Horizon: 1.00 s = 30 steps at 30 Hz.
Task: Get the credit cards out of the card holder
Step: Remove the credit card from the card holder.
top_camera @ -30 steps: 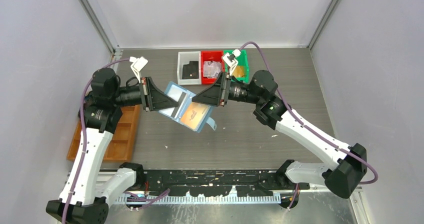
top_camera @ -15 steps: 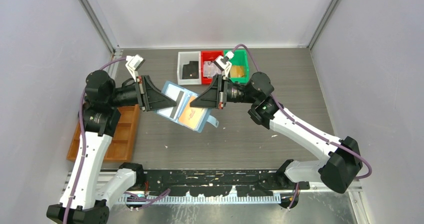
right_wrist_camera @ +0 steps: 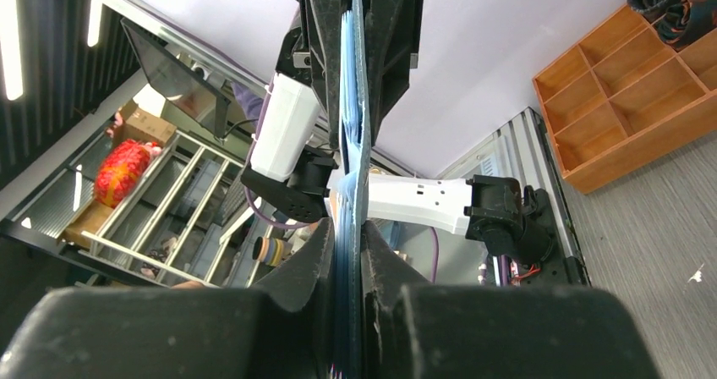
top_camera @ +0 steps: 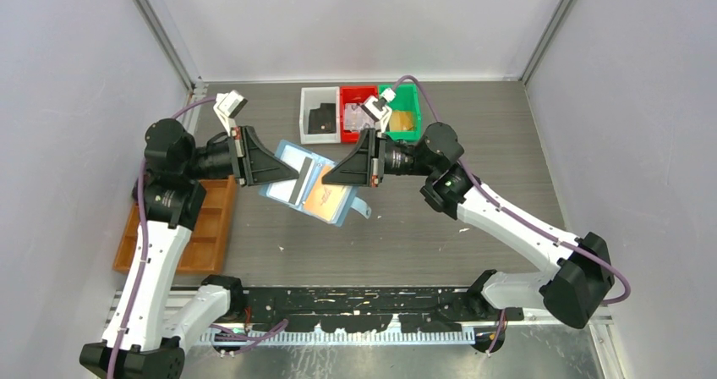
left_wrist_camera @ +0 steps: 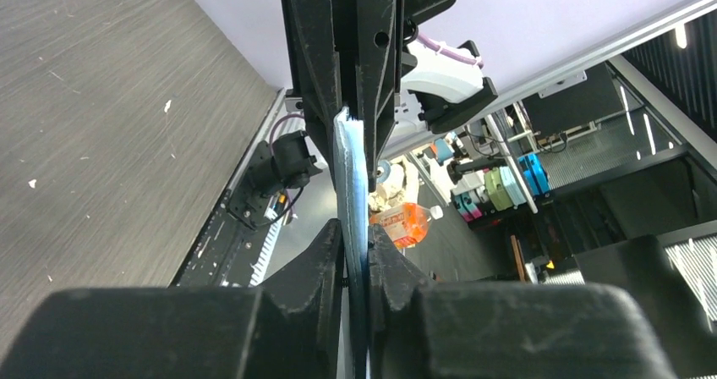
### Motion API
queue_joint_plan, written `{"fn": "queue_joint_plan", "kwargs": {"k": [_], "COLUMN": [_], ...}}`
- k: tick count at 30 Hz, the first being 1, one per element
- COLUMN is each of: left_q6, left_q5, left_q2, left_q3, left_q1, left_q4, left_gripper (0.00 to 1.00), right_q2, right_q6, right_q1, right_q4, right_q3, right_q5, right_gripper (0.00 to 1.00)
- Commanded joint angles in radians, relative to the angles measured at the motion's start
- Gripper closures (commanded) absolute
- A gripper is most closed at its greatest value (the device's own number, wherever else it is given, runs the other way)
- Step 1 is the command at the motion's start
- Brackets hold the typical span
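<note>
Top external view shows that the right gripper point(top_camera: 325, 176) has moved a little toward the robot's base compared with one second ago and has taken the right half of the card holder point(top_camera: 292, 156). The left gripper point(top_camera: 298, 178) keeps the left half, and the holder has stayed about in place. Both wrist views confirm the grip. In each one the fingers point(left_wrist_camera: 325, 260) press together on the thin blue edge of the holder point(right_wrist_camera: 351, 100).

The holder now hangs open in the air between the two arms, above the middle of the worktop point(top_camera: 423, 235). One orange-gold credit card point(top_camera: 324, 195) lies in the right half, just beside the right gripper. Probably this means the holder is steady and spread, but neither gripper is free to pull the card. One of them must let go and take the card's edge.

Which edge of the card is free cannot be told. Behind the holder stand the white bin point(top_camera: 304, 112), red bin point(top_camera: 342, 108) and green bin point(top_camera: 414, 112), near but apart from it. The compartment tray point(top_camera: 211, 227) lies on the left, under the left arm. Bare worktop remains in front and on the right.
</note>
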Motion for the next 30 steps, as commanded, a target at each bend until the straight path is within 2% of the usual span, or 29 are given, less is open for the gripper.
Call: {"fn": "queue_joint_plan", "kwargs": {"k": [1, 4, 8, 9, 14, 17, 19, 21, 26, 30], "left_q6": [-0.029, -0.006, 0.094, 0.149, 0.368, 0.397, 0.397, 0.387, 0.342, 0.342], "left_q5": [0.039, 0.028, -0.024, -0.05, -0.251, -0.352, -0.416, -0.439, -0.417, -0.389], "left_q2": [-0.01, -0.028, -0.066, -0.069, -0.034, -0.016, -0.02, -0.025, -0.028, -0.043], "left_q3": [0.007, 0.005, 0.015, 0.025, 0.08, 0.079, 0.063, 0.041, 0.02, 0.017], "left_q1": [0.006, 0.007, 0.007, 0.007, 0.015, 0.029, 0.033, 0.034, 0.034, 0.034], "left_q4": [0.075, 0.061, -0.033, -0.076, -0.318, -0.337, -0.323, -0.287, -0.249, -0.245], "left_gripper": [0.92, 1.0, 1.0, 1.0, 1.0, 1.0, 1.0, 1.0, 1.0, 1.0], "right_q2": [-0.061, -0.066, -0.075, -0.078, -0.107, -0.14, -0.171, -0.178, -0.108, -0.063], "right_q6": [-0.068, -0.088, -0.153, -0.175, -0.321, -0.348, -0.334, -0.283, -0.096, -0.048], "right_q1": [0.003, 0.002, 0.003, 0.003, -0.008, -0.038, -0.043, -0.043, -0.041, -0.029], "right_q4": [-0.027, -0.06, -0.154, -0.189, -0.479, -0.617, -0.603, -0.552, -0.357, -0.274], "right_q3": [0.011, 0.017, 0.037, 0.052, 0.178, 0.235, 0.229, 0.215, 0.174, 0.149], "right_q5": [-0.003, 0.003, 0.058, 0.08, 0.294, 0.433, 0.476, 0.453, 0.281, 0.253], "right_gripper": [0.98, 0.84, 0.47, 0.34, 0.19, 0.19, 0.21, 0.24, 0.32, 0.33]}}
